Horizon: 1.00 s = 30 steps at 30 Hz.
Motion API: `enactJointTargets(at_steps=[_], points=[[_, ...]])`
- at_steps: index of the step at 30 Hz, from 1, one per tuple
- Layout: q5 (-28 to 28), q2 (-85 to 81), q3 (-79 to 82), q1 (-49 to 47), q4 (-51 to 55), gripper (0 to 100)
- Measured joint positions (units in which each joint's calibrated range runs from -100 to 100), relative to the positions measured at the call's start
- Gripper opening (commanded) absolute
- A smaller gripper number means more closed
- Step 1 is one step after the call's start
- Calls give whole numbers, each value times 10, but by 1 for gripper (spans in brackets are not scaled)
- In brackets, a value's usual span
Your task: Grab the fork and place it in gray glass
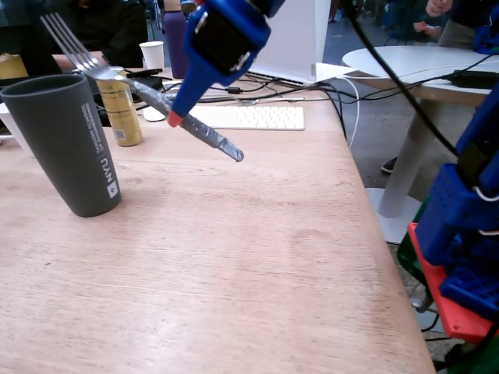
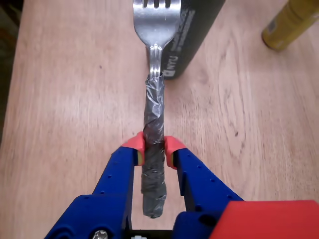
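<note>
In the fixed view the gray glass [image 1: 66, 140] is standing at far left, fork [image 1: 117, 78] tines hovering over its rim. Gripper [image 1: 176, 118] is pinching the foil handle — carrying step, release pending. Next move likely needs tilting the fork upright. Table edge [image 1: 374, 226] is lying well right — open room.

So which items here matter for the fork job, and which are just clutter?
In play:
foil-wrapped silver metal fork
tall dark gray NYU tumbler
blue tool with red tips, shut on the fork

Lying about:
slim gold drink can
white paper cup
white keyboard
</note>
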Motion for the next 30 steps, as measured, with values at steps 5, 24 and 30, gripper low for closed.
enactJointTargets(at_steps=[5, 24, 30], points=[[-1, 0, 0, -2, -106, 0], [-4, 125, -170, -151, -250, 0], [-4, 171, -234, -143, -251, 0]])
